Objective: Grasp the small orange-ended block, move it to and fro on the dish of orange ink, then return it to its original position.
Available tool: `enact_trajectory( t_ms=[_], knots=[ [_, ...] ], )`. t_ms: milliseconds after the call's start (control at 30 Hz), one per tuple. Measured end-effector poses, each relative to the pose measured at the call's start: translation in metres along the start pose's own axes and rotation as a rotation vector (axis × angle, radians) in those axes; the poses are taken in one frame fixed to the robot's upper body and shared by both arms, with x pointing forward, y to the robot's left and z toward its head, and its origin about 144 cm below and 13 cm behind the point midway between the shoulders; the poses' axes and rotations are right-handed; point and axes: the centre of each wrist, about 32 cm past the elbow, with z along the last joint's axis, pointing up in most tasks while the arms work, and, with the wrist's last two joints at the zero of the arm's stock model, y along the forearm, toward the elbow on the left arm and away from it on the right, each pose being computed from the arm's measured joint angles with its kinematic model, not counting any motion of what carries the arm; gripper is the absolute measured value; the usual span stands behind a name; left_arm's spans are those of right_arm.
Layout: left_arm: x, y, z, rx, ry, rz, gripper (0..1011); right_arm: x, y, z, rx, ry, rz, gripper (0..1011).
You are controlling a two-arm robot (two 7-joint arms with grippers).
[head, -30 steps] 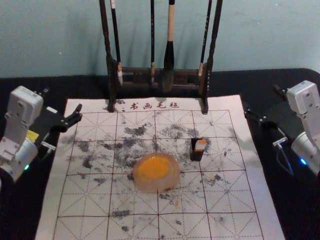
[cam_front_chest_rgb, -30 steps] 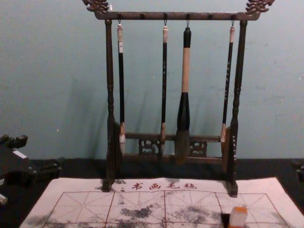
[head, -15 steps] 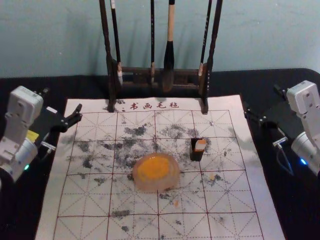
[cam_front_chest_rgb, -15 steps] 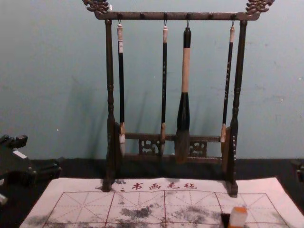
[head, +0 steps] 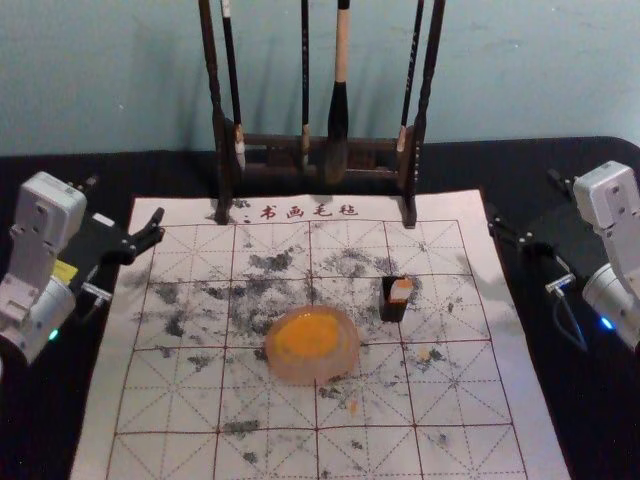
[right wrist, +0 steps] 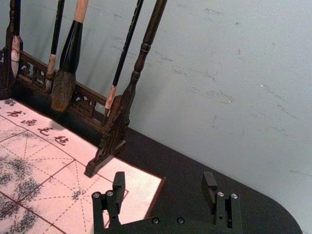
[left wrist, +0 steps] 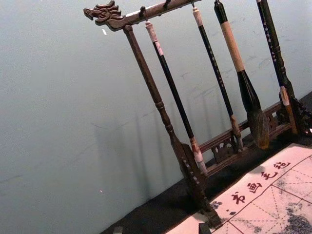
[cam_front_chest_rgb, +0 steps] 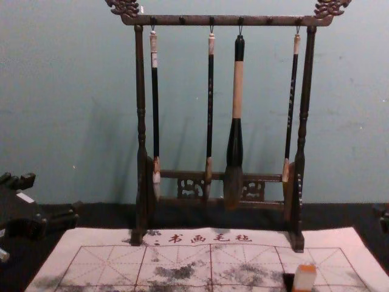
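Block (head: 401,290) stood on the mat (head: 180,400), right of the dish (head: 312,374) and a little farther back, a short gap between them. Its orange end was up and its lower part pale in the chest view. A dark piece (head: 391,308) was against it or just beside it; could not tell whether this was a rest, a holder or part of the block. If a rest, it probably served to keep the inked end off the mat.

Dish lay flat near the middle of the mat, orange ink (head: 308,335) pooled inside, presumably central so that either arm could reach it. Brushes (cam_front_chest_rgb: 237,88) hung tips down from the rack (cam_front_chest_rgb: 227,20) at the back, likely to keep their hairs in shape; not needed for this task.

Right gripper (right wrist: 164,179) waited off the mat's right edge, claw spread wide, nothing between its tips. Left gripper (head: 125,205) was parked at the mat's left edge, its claw also spread and holding nothing.

Judged step: start, block not yet grasped. Right arm seemed the natural choice, the block being on its side. Next move called for a reach inward and down, then a pinch on the block's pale sides, clear of the dark piece. Risks noted: tipping the block, dragging the dark piece along, or pushing the dish during the strokes. Standing spot worth marking for the return.
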Motion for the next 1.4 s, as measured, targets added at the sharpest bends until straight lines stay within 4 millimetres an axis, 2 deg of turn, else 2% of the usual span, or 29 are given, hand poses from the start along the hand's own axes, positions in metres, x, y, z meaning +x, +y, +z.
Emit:
enact_trajectory(
  t_ms=[233,467,967,1200,1400],
  knots=[
    [0.0,0.0,0.0,0.0,0.0,0.0,1001,0.001,-0.001,-0.001,0.004,-0.001,0.016,1000],
    [0.0,0.0,0.0,0.0,0.0,0.0,1001,0.006,-0.005,0.002,0.021,0.002,0.11,1000],
    [0.0,0.0,0.0,0.0,0.0,0.0,1001,0.025,-0.019,0.014,0.104,0.036,0.51,1000],
    [0.0,0.0,0.0,0.0,0.0,0.0,1002,0.028,-0.011,0.011,0.162,0.009,0.667,1000],
    [0.0,0.0,0.0,0.0,0.0,0.0,1001,0.034,0.006,0.008,0.175,-0.018,0.786,1000]
  ],
)
